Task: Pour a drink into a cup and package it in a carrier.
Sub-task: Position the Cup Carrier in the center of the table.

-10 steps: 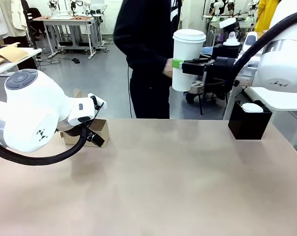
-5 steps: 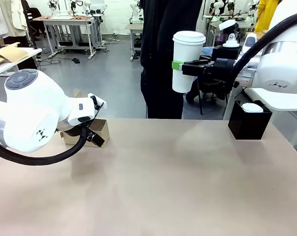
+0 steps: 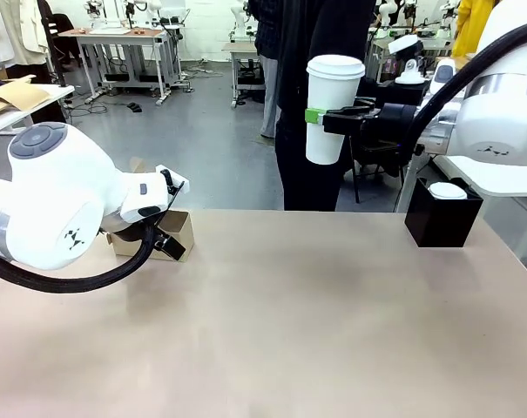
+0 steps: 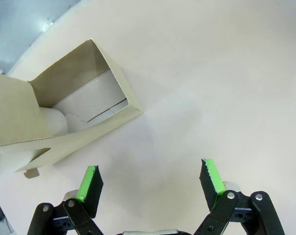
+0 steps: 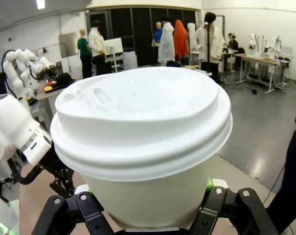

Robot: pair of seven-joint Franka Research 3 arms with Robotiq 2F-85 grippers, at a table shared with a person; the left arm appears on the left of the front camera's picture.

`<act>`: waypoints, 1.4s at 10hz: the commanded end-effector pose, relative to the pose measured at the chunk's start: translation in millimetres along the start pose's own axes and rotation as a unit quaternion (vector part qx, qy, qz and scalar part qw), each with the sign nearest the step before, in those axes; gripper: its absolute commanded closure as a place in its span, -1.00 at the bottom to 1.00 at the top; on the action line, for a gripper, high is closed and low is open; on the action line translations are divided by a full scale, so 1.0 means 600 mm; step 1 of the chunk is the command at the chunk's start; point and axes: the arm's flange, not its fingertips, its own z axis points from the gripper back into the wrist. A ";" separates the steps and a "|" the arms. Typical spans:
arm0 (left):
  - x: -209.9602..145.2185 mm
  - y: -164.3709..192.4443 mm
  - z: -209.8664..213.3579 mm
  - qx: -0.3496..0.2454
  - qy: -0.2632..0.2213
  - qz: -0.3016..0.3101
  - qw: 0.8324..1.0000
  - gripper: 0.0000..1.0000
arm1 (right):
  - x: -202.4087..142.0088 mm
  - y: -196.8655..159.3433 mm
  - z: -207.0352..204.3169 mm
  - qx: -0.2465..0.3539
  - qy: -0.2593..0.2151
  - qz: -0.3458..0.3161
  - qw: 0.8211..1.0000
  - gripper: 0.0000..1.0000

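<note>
The tall white paper cup (image 3: 334, 91) with its domed white lid hung upright, high above the far side of the beige table (image 3: 315, 322), squarely between the jaws of the right gripper (image 3: 320, 117). The jaws were closed on its lower half, green pads (image 3: 313, 114) pressed to the wall. From the right wrist, the lid (image 5: 140, 105) loomed over both fingers.

The left gripper (image 4: 150, 181) hovered low over bare tabletop, jaws spread wide and holding nothing. The brown cardboard drink carrier (image 4: 74, 105) lay just beyond one fingertip - off to the side, not between them - at the table's far left (image 3: 181, 228).
</note>
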 end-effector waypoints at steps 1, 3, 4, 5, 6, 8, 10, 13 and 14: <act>-0.001 0.001 0.000 -0.001 0.000 0.000 1.000 -1.00 | 0.006 0.003 -0.001 0.002 -0.004 0.000 1.000 -0.61; 0.012 0.013 0.034 0.005 0.008 0.021 1.000 -1.00 | 0.006 0.003 -0.001 0.002 -0.004 0.000 1.000 -0.61; 0.028 0.020 0.070 0.012 0.011 0.033 0.999 -1.00 | 0.006 0.003 -0.001 0.002 -0.004 0.000 1.000 -0.61; 0.042 0.026 0.109 0.012 0.016 0.044 0.999 -1.00 | 0.006 0.003 -0.001 0.002 -0.004 0.000 1.000 -0.61; 0.063 0.031 0.154 0.022 0.022 0.050 0.998 -1.00 | 0.006 0.003 -0.001 0.002 -0.004 0.000 1.000 -0.61; 0.109 0.041 0.237 0.056 0.029 0.089 0.994 -1.00 | 0.006 0.003 -0.001 0.002 -0.004 0.000 1.000 -0.61; 0.163 0.069 0.270 0.077 0.061 0.129 0.987 -1.00 | 0.006 0.003 -0.001 0.002 -0.004 0.000 1.000 -0.61; 0.232 0.127 0.239 0.085 0.110 0.178 0.974 -1.00 | 0.006 0.003 -0.001 0.002 -0.004 0.000 1.000 -0.61; 0.246 0.144 0.218 0.080 0.117 0.191 0.971 -1.00 | 0.006 0.003 -0.001 0.002 -0.004 0.000 1.000 -0.61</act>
